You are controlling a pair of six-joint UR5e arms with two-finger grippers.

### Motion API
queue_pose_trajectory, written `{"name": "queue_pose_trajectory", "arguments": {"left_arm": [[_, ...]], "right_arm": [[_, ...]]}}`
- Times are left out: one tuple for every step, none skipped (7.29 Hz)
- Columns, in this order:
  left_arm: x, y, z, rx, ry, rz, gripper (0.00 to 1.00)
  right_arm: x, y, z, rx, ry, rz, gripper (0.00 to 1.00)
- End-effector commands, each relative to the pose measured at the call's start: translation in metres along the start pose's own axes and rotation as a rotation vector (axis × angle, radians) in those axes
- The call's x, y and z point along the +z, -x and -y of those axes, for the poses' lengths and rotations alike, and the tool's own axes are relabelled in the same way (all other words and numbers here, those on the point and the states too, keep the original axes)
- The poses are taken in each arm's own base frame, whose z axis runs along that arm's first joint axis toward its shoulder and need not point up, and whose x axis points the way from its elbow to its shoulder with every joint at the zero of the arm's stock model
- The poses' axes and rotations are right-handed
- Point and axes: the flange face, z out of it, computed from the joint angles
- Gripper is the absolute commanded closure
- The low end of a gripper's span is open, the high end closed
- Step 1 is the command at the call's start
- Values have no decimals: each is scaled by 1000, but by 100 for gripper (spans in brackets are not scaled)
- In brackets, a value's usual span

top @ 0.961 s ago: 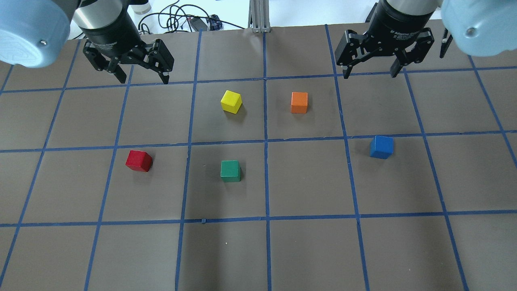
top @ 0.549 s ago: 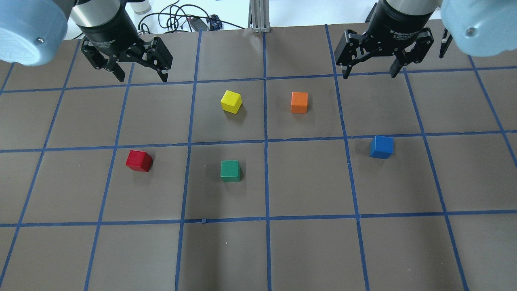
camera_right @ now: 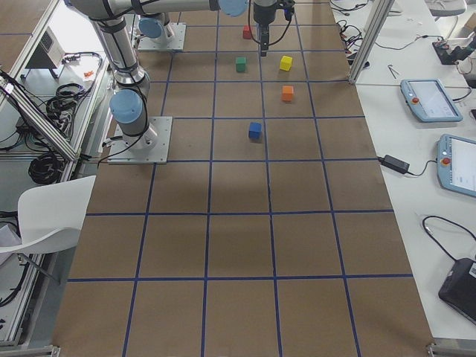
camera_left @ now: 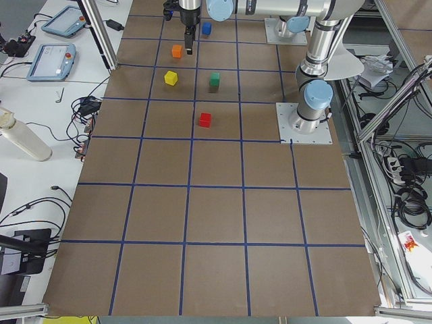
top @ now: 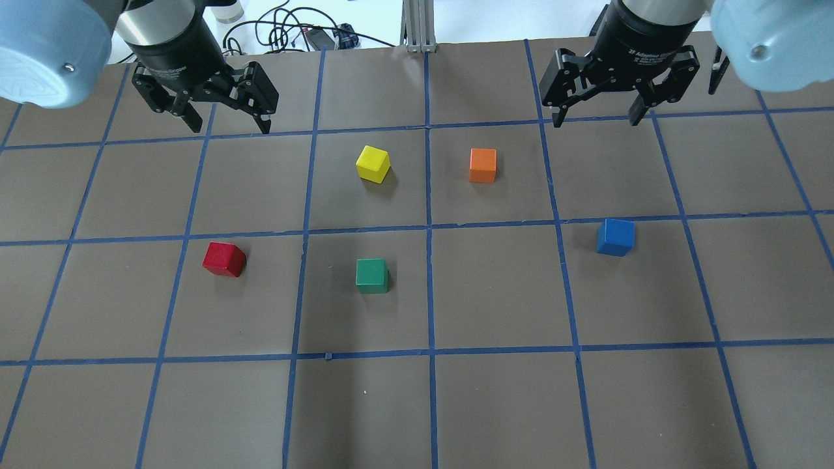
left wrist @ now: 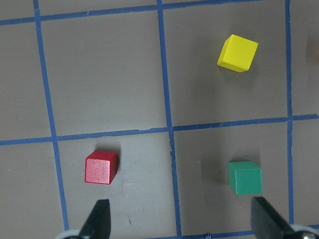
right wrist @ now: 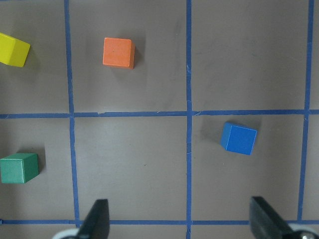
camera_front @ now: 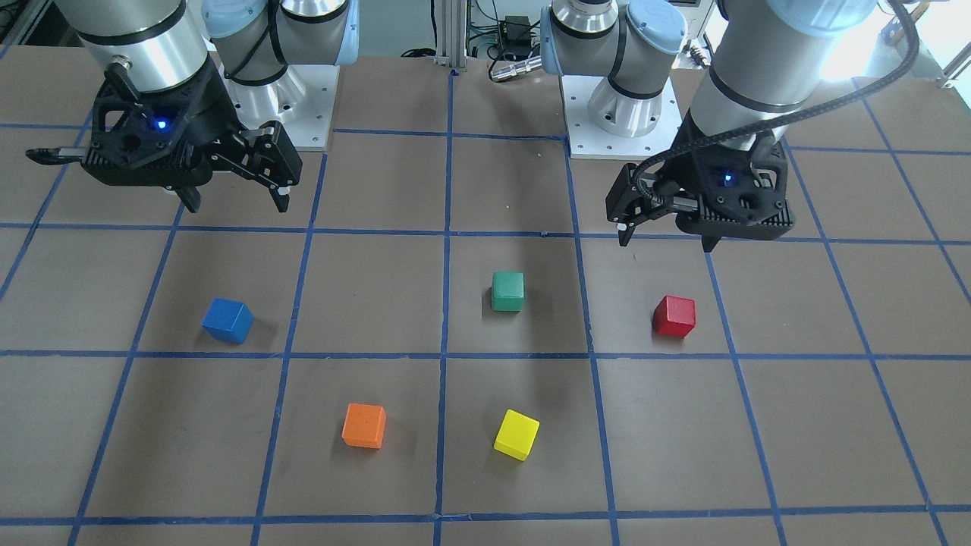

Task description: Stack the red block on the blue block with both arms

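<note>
Nearest in the overhead view, on the brown taped table (top: 495, 404): the red block (top: 224, 259), flat and free, at 9 o'clock of the green block (top: 371, 275) and well apart from it. Off at roughly 2 o'clock of the green one, far across the table: the blue block (top: 615, 236), likewise alone, with nothing on top. Beyond these, at 12 and 1 o'clock of the green: the yellow block (top: 373, 163) and the orange block (top: 483, 165), neither part of the job. Farthest back, hovering above the table: the left gripper (top: 230, 127), at 12 o'clock of the red block, jaws spread wide and holding nothing; and the right gripper (top: 595, 121), at 12 o'clock of the blue block, equally spread and empty. Reads as the very opening step, the approach for the pick, with no part of the stack made. Seems to call next for bringing the left gripper toward 6 o'clock and down over the red block. Shows there, in the left wrist view, in line with one finger (left wrist: 101, 219) rather than with the gap, so probably needs a sideways shift first, and perhaps a small twist to square up with the slightly turned faces. Then closing, lifting and carrying toward 3 o'clock, or handing across to the right gripper, given the wide gap between red and blue.
</note>
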Motion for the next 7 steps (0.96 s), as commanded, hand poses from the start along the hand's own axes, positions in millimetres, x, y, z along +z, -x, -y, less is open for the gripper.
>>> {"name": "queue_pose_trajectory", "arguments": {"left_arm": [[1, 0, 0, 0, 1, 0, 0], [1, 0, 0, 0, 1, 0, 0], [1, 0, -1, 2, 1, 2, 0], [5, 1, 0, 0, 9, 1, 0], [24, 14, 2, -1, 50, 35, 0], [53, 52, 3, -27, 97, 49, 0], [80, 93, 3, -20, 96, 45, 0]], "right_arm": [[0, 0, 0, 0, 1, 0, 0], [0, 0, 0, 0, 1, 0, 0], [0, 0, 0, 0, 1, 0, 0], [0, 0, 0, 0, 1, 0, 0], [1, 0, 0, 0, 2, 0, 0], [1, 0, 0, 0, 2, 0, 0], [1, 0, 0, 0, 2, 0, 0]]}}
